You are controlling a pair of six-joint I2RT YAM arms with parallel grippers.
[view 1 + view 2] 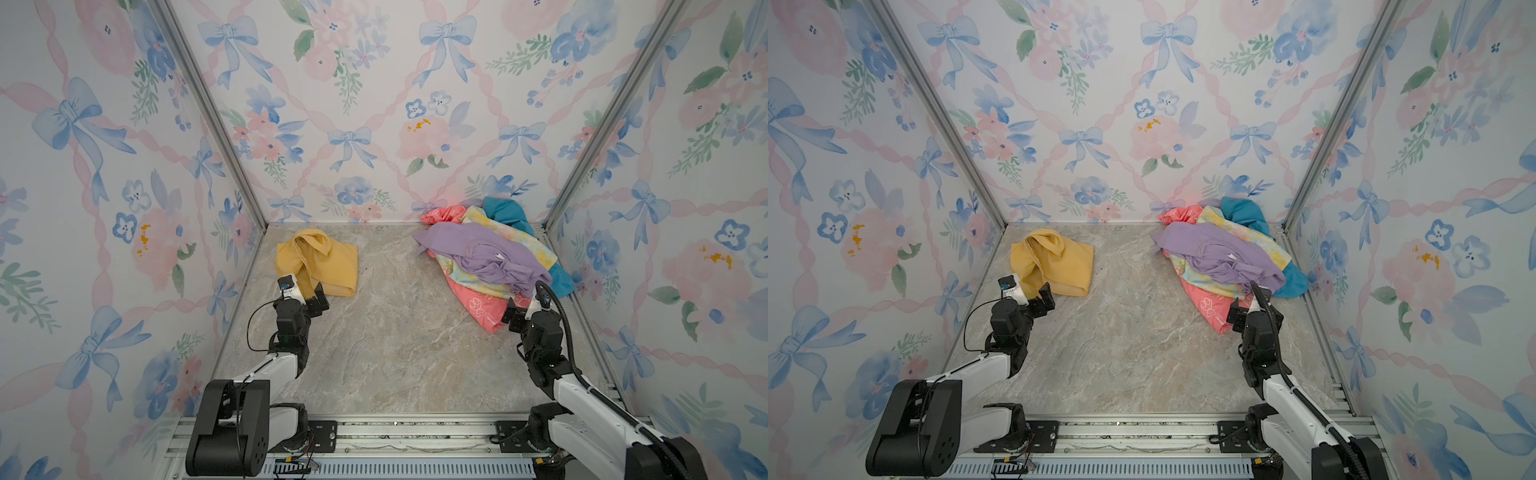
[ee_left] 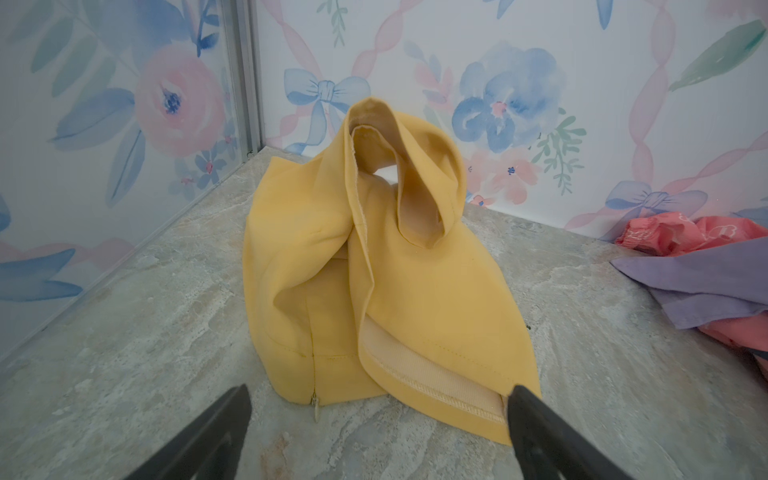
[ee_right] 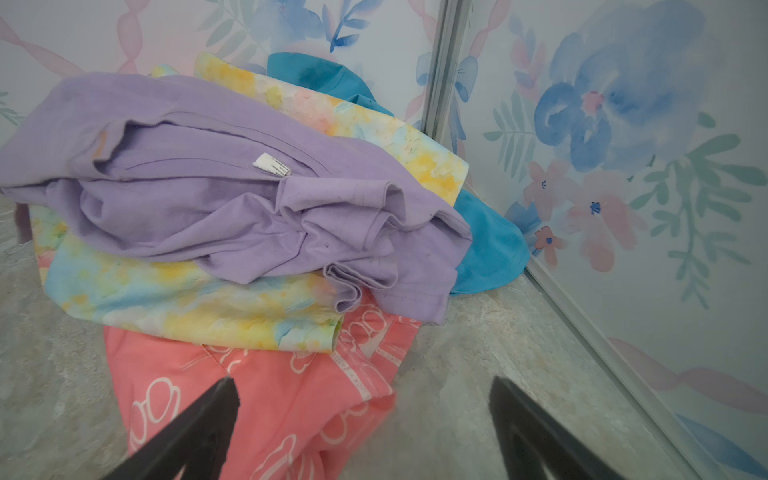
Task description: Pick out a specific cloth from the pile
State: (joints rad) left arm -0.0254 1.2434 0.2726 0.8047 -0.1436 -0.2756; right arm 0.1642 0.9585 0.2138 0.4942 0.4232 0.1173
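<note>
Bright, even, diffuse light; shadows soft and faint. Both top views sharp, wide-angle stretch at edges. Wrist views softer, near gripper fingers out of focus.

Both top views are taken from high above the near edge, looking steeply down over the table [image 1: 395, 353] toward the back wall [image 1: 374, 124]; nearly the whole scene is shared. The cloth [image 2: 374, 270] is viewed low and close from the left wrist, the pile [image 3: 232, 199] from the right wrist. The lilac cloth [image 2: 706, 278] is shared by both wrist views.
</note>
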